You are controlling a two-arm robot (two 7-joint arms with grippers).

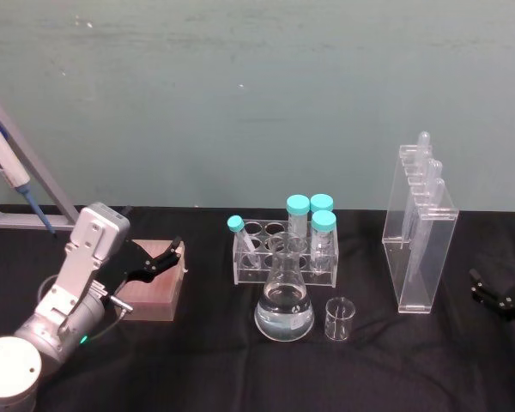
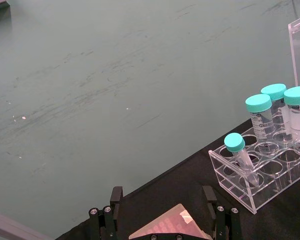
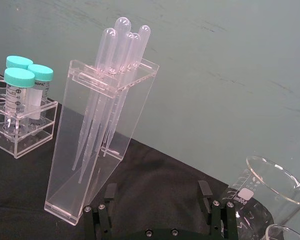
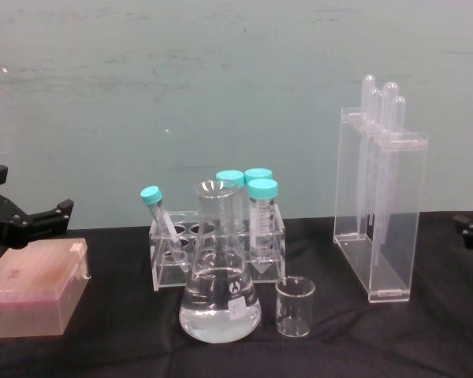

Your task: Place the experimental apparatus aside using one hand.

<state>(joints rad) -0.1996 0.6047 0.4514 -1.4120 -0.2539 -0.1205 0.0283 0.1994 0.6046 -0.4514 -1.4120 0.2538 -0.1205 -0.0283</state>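
**Three clear pieces of labware not yet moved, both grippers open and empty**

Centre of the black-clothed table (image 1: 240, 369): conical glass flask (image 1: 285, 300), partly filled with clear liquid, upright just in front of an acrylic tube rack (image 1: 266, 268) with four teal-capped tubes (image 1: 298, 206). On the robot's right of the flask, just beside it but apart: small glass beaker (image 1: 339, 319), empty. Farther right, well apart: tall acrylic stand (image 1: 419, 249), upright, with plastic pipettes (image 3: 115, 75) hanging inside and bulbs above the top.

At the table's left, left gripper (image 1: 165, 260): jaws spread, hovering over a pink box (image 1: 154, 296), well apart from the glassware. Near the table's right edge, right gripper (image 1: 479, 290): jaws likewise spread, nothing between them, nearer to the stand than to the other pieces. Close beside it in the right wrist view: larger glass beaker (image 3: 267, 200).

Handling, by judgement:
- **Flask:** probably the heaviest, with liquid free to slosh. Smooth and breakable. Best taken round the narrow neck and kept upright.
- **Beaker:** light, thin-walled and easily toppled. Best held with a gentle pinch across the wall below the rim.
- **Stand:** stiff and light, yet tall on a narrow foot, so prone to tip. Best clasped across its thin width above mid-height and carried without tilt, to keep the pipettes seated.
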